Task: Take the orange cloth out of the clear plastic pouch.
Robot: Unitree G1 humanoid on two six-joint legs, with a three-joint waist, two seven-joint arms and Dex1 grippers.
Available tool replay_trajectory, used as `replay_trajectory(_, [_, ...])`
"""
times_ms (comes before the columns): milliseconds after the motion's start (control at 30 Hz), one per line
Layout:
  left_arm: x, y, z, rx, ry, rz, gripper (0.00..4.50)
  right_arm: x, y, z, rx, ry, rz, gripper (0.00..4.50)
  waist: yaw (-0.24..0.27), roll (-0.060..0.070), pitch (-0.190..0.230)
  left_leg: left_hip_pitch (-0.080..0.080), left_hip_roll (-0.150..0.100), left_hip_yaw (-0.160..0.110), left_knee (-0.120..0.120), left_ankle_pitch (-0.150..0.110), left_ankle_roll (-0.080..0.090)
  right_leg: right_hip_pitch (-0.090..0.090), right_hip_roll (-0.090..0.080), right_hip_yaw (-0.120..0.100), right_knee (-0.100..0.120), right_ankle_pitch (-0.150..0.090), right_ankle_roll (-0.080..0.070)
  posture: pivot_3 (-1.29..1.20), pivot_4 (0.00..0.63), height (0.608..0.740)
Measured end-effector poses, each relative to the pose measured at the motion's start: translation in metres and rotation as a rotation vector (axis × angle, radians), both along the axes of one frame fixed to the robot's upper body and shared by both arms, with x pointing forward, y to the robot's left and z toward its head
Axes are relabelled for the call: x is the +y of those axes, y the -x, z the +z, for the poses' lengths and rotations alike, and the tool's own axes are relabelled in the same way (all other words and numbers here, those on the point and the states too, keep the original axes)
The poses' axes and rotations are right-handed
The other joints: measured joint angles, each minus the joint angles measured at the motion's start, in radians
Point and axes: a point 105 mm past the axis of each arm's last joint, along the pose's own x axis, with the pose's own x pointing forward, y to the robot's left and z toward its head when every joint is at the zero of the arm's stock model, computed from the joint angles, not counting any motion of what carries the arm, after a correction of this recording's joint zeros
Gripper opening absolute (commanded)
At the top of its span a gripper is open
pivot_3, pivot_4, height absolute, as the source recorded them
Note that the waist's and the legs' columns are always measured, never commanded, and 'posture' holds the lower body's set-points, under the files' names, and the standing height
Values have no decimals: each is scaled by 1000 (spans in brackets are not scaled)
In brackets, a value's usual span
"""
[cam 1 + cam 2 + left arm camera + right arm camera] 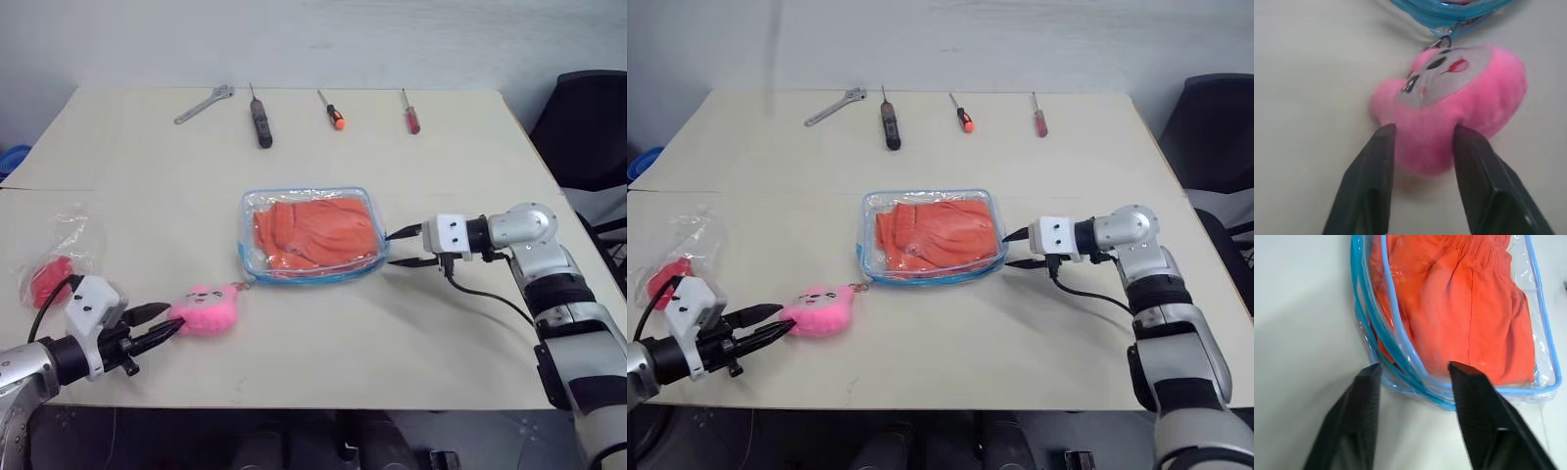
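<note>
Orange cloth [315, 231] lies folded inside the clear plastic pouch [250, 208] at mid-table. Left wrist view: left gripper [1422, 139], jaws apart, straddles the pink plush charm [1459, 98]. Right wrist view: right gripper [1413, 369], jaws apart, flanks the pouch's corner; the cloth looks soft and light, best pinched at a fold.

Left arm: we reach it in low from our left, forearm angled toward the middle.
Left gripper [162, 326]: our jaws stand apart.
Right arm: we bend it inward from our right.
Right gripper [404, 247]: our jaws stand apart, pointing left.
</note>
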Motion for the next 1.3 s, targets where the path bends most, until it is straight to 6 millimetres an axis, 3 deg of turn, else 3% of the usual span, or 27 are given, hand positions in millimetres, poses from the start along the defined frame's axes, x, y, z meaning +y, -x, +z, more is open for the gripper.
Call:
replay_trajectory(33, [5, 0, 5, 7, 21, 21, 2350, -4, 6, 0, 30, -52, -28, 3440, 2, 0, 0, 0, 0, 0, 0, 0, 0, 0, 0, 0, 0, 0, 0, 0, 150, 740])
replay_trajectory(100, [13, -4, 38, -40, 83, 27, 2350, -9, 15, 7, 79, -122, -67, 4061, 6, 0, 0, 0, 0, -1, 0, 0, 0, 0, 0, -1, 0, 0, 0, 0, 150, 740])
replay_trajectory(167, [-1, -12, 63, -83, 107, -48, 2350, -8, 29, 8, 168, -160, -82, 4061, 16, 0, 0, -1, 0, -2, 0, 0, 0, 0, 0, -1, 0, 0, 0, 0, 150, 740])
replay_trajectory(267, [-46, -26, 83, -151, -33, -247, 2350, 6, 58, 5, 323, -224, -57, 4061, 32, 1, 0, -1, -2, -4, 0, -1, 0, 1, -2, -2, -1, 0, 0, 0, 150, 740])
replay_trajectory(367, [-75, -34, 58, -141, -208, -392, 2350, 19, 76, 4, 407, -257, -43, 4061, 21, 5, -2, 0, -3, -1, -3, -1, 1, 0, -2, 0, -1, 0, 0, 0, 150, 740])
replay_trajectory(500, [-81, -57, 28, -168, -380, -450, 2350, 25, 85, -2, 446, -266, -68, 4061, 12, 5, -2, 0, -1, 0, -4, 0, -1, -1, 1, 0, -2, 0, 0, 0, 150, 740])
replay_trajectory(600, [-79, -71, 22, -210, -455, -460, 2350, 28, 88, -3, 459, -278, -78, 4061, 15, 5, -2, 0, -1, 0, -4, 0, -1, -1, 1, 0, -2, 0, 0, 0, 150, 740])
replay_trajectory(733, [-93, -95, 22, -301, -471, -460, 2350, 32, 91, -3, 451, -295, -90, 4061, 20, 4, -2, -1, -2, -1, -2, 0, 0, -1, 1, 0, -1, 1, 1, 0, 150, 740])
replay_trajectory(900, [-97, -101, 18, -309, -444, -453, 2350, 32, 95, -9, 461, -303, -115, 4061, 22, 4, -2, -2, -2, -1, -2, 0, 1, -1, 1, 0, 0, 1, 2, 0, 150, 740])
replay_trajectory(1000, [-99, -98, 14, -304, -433, -462, 1808, 33, 97, -13, 469, -312, -128, 4128, 22, 4, -2, -2, -2, -1, -2, 0, 1, -1, 1, 0, -1, 1, 2, 0, 150, 740])
replay_trajectory(1200, [-105, -96, 10, -298, -369, -471, 12, 32, 95, -13, 456, -317, -141, 4128, 30, 4, -2, -1, -2, -1, 1, 0, 1, -1, 1, 0, -1, 1, 2, 0, 150, 740])
replay_trajectory(1300, [-110, -95, 8, -279, -313, -462, 12, 31, 96, -16, 454, -313, -144, 4128, 33, 4, -2, -1, -2, 0, 1, 0, 1, 0, 1, 0, 0, 1, 2, 0, 150, 740])
